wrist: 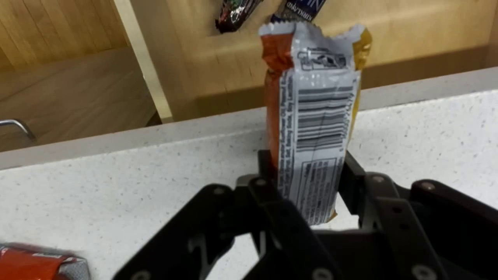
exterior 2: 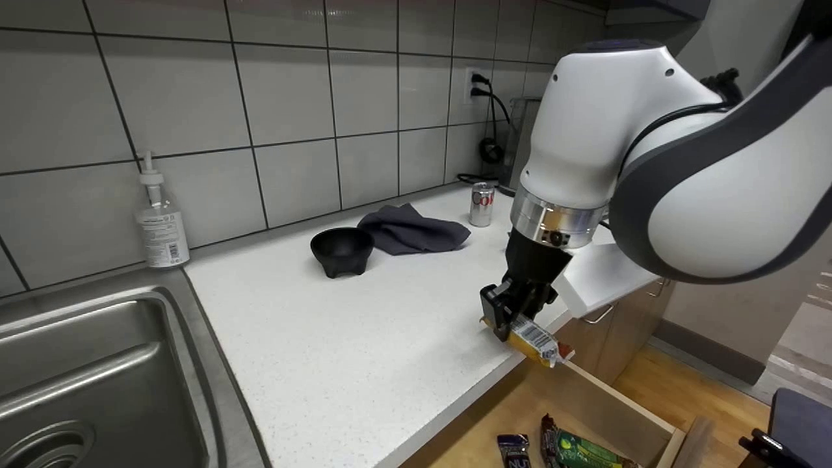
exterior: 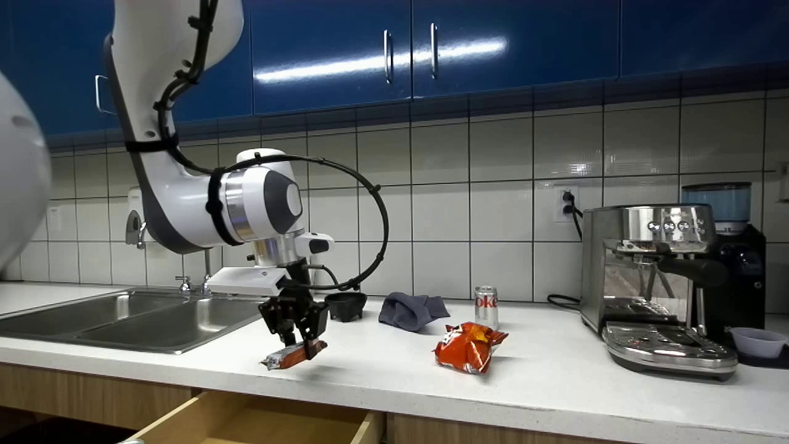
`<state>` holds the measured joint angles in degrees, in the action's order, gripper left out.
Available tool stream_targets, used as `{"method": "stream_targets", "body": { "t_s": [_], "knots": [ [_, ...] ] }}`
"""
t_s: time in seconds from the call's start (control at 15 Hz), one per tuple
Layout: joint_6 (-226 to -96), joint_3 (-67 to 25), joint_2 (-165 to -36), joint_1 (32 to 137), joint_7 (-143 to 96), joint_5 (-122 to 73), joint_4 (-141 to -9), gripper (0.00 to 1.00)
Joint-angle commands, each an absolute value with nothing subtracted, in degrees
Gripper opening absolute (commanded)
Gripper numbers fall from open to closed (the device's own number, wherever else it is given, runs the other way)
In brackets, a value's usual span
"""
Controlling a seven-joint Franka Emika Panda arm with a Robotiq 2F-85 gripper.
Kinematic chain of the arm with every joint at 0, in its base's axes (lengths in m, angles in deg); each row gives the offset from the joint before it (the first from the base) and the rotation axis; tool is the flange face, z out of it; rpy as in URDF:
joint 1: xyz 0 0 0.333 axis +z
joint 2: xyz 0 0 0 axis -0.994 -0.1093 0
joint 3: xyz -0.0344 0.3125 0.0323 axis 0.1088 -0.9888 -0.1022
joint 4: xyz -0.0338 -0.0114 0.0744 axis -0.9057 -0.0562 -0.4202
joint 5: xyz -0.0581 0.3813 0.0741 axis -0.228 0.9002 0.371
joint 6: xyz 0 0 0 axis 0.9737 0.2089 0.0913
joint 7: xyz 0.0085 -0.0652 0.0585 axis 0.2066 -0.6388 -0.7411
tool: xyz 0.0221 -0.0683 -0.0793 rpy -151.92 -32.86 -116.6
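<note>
The snack bar (wrist: 321,116), in an orange, white and yellow wrapper, is up off the surface (exterior: 382,370), near its front edge, as both exterior views show. The black pincer (wrist: 309,171) has it: the two fingers are brought partway together, one against the orange side and one against the yellow, leaving a gap just as wide as the bar. In the wrist view the barcode on the white back faces me, and the crimped far end shows against the pulled-out drawer (exterior 2: 588,400). In that drawer I can see more wrappers, a dark blue one (exterior 2: 515,450) and a green one (exterior 2: 595,450). On the surface, well apart from the pincer, sits a crumpled orange bag (exterior: 467,346) with a silver can (exterior: 486,308) behind it. A dark grey cloth (exterior 2: 413,234) lies bunched near the tiled wall (exterior: 441,209), and a black footed bowl (exterior 2: 342,250) stands just beside it. A pump bottle (exterior 2: 162,231) stands by the steel sink (exterior 2: 205,364); at the opposite end are a silver coffee machine (exterior: 653,222) and a black grinder (exterior: 743,277).
</note>
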<state>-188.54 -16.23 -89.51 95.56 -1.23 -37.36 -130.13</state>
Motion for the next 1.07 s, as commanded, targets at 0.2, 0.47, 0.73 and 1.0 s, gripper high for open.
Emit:
{"method": "stream_targets", "body": {
  "t_s": [0.2, 0.47, 0.73, 1.0],
  "knots": [
    [-186.29, -19.26, -84.58, 92.82, 1.46, -41.15, -135.67, 0.18],
    [-185.99, -19.24, -85.44, 91.47, 1.83, -44.73, -136.78, 0.18],
    [-186.05, -19.29, -85.82, 90.69, 2.56, -47.72, -138.26, 0.18],
    [-186.42, -17.22, -86.50, 92.73, 4.36, -49.69, -139.53, 0.18]
  ]
}}
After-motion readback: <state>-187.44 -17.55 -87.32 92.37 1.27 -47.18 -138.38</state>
